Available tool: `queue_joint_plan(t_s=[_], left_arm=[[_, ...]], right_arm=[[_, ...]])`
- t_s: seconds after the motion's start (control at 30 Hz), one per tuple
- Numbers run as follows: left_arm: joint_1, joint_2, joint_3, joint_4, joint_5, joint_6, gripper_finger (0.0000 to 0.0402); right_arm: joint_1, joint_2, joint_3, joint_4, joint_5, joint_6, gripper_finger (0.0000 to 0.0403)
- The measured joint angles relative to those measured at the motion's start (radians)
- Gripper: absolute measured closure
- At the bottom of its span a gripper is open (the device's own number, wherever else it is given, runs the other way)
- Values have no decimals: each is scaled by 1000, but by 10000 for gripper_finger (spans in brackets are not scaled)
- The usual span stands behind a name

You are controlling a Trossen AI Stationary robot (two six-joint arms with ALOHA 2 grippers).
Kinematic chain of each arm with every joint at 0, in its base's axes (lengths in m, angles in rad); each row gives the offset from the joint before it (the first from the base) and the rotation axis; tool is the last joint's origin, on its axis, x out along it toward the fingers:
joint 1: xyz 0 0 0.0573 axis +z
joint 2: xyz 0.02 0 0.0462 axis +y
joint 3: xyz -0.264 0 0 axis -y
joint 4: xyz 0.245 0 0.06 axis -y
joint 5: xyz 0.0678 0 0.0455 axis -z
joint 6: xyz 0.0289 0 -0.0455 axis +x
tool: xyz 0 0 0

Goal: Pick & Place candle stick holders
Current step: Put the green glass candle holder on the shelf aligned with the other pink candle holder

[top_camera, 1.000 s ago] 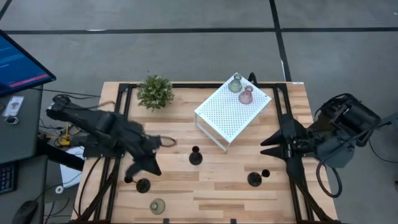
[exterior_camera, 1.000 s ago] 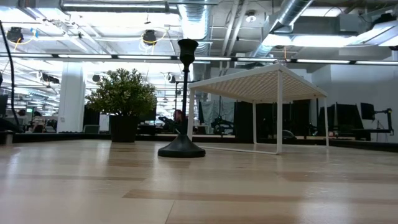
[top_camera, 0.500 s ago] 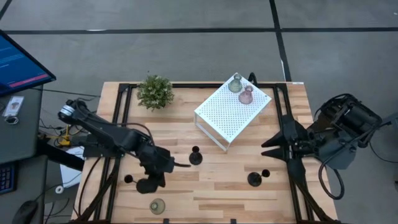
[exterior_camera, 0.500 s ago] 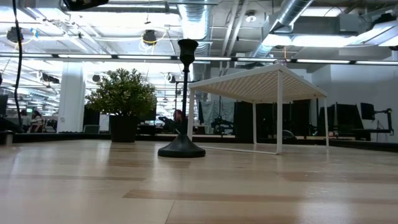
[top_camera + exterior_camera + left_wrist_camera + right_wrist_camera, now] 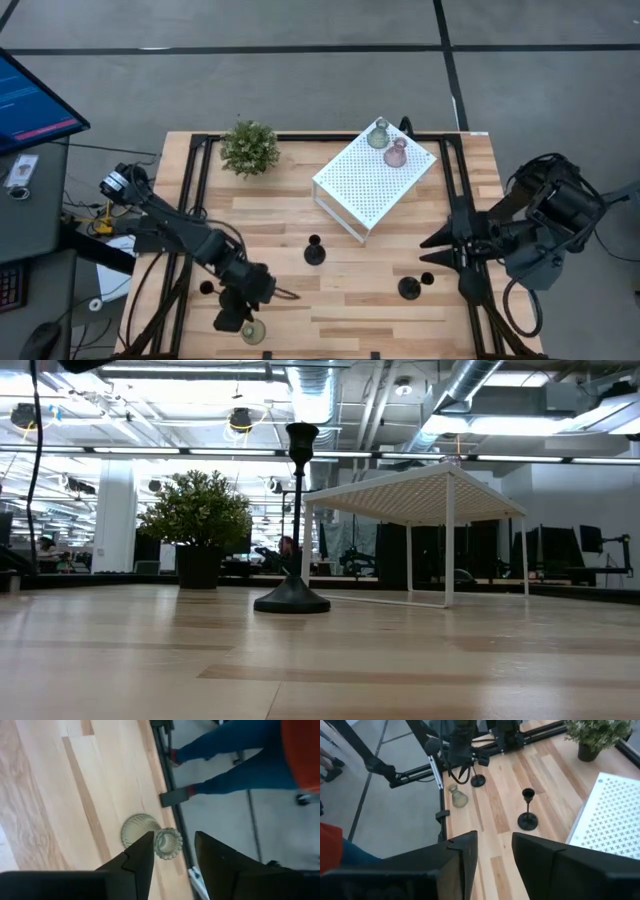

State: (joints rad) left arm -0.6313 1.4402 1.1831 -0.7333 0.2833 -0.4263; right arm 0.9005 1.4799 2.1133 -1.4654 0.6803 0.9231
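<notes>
The wooden table is carrying everything, with black rails running along its left and right edges. The white perforated box is standing on legs toward the far right part of the table, and on its far corner a greenish-grey glass holder and a pink glass holder are sitting just beside each other. A green potted plant is sitting near the far left corner.

The left arm is reaching along the left side to the near edge, and its left tool is hanging over another greenish-grey glass holder that is standing by the near edge; the fingers are slightly parted and still opening, well above the holder's ribbed mouth without touching it. A black holder is standing just beside the tool and is partly covered by the arm.

A second black holder is standing at the table's middle, in front of the box. A third black holder is standing toward the near right.

The right tool is waiting over the right edge with its fingers parted and nothing between them.

Beyond the near edge a person's legs are showing on the floor.
</notes>
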Motion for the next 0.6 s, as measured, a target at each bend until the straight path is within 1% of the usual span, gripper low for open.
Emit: queue_joint_plan(t_s=[0.2, 0.53, 0.6], left_arm=[[-47, 41, 0, 0, -74, -24, 261], [-57, 75, 0, -18, -74, -27, 261], [-58, 75, 7, -49, -76, -27, 261]], right_arm=[[29, 0, -4, 7, 0, 22, 288], [36, 0, -4, 7, 0, 47, 288], [36, 0, -4, 7, 0, 47, 288]])
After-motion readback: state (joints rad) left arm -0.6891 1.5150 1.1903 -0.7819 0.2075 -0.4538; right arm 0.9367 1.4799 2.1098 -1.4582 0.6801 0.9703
